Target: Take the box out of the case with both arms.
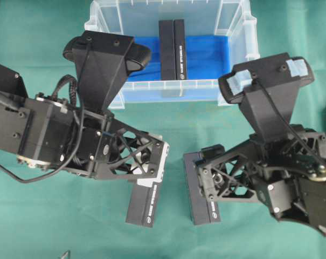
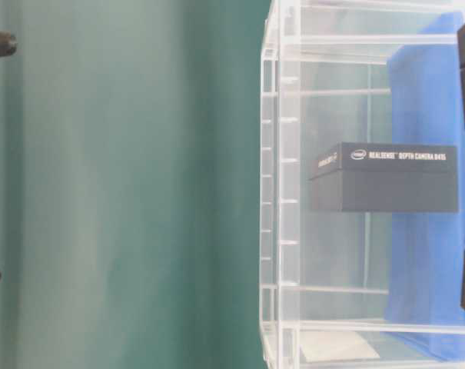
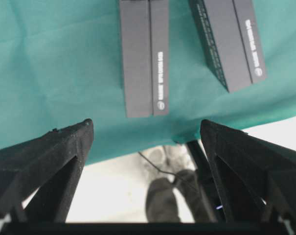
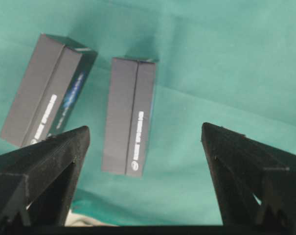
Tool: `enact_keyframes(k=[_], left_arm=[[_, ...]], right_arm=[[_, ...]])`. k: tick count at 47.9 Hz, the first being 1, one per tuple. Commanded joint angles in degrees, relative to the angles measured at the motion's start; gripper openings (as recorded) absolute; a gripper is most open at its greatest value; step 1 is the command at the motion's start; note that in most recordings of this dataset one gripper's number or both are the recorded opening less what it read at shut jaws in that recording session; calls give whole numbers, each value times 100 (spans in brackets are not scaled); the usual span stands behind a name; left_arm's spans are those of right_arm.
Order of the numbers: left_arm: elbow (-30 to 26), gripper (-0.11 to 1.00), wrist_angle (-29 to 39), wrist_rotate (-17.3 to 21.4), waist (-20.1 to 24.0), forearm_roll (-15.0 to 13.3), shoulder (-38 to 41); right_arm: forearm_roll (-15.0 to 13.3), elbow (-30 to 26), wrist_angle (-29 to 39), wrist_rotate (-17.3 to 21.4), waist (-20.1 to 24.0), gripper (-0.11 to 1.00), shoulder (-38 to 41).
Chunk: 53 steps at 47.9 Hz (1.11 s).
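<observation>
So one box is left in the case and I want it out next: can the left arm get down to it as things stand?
Probably yes. The box stands alone mid-case, open from above, and the left gripper is open and empty, though it hangs over the table near two boxes already out.

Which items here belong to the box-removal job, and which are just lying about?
Job:
- case, clear bin with blue liner
- box in the case
- left gripper, jaws open, empty
- right gripper, jaws open, empty

Lying about:
- left box on the cloth
- right box on the cloth
- green cloth
</observation>
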Motion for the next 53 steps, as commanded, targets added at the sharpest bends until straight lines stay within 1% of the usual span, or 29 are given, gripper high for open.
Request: enact_keyframes(k=[1,6,10,16,21,30,35,41,46,53], left_arm=[[-88,86,35,0,0,26,-123],[9,86,237,-9,-53,18,-211],[167,86,457,-44,-132,18,-360],[580,86,580,-114,-220,18,-686],[958,86,571,-255,-264,0,-993],[1661,86,571,-703,-439,0,-1556],[2048,86,545,-923,-571,-18,-1863],[2505,86,413,-1257,-738,-26,-2224],[2769,86,281,-1477,-817,-26,-2443],[2892,86,88,-1556,-826,-9,-2531]], right_arm=[[26,-97,35,-26,9,88,-193],[193,18,308,-114,44,86,-299],[360,149,536,-97,70,86,-422],[466,483,694,-26,141,86,-721],[492,870,686,149,237,86,-1046],[527,1547,650,642,448,86,-1644],[554,1837,642,809,545,86,-1925],[554,2092,642,932,642,86,-2188],[554,2259,633,984,677,86,-2320],[554,2294,624,993,677,86,-2320]])
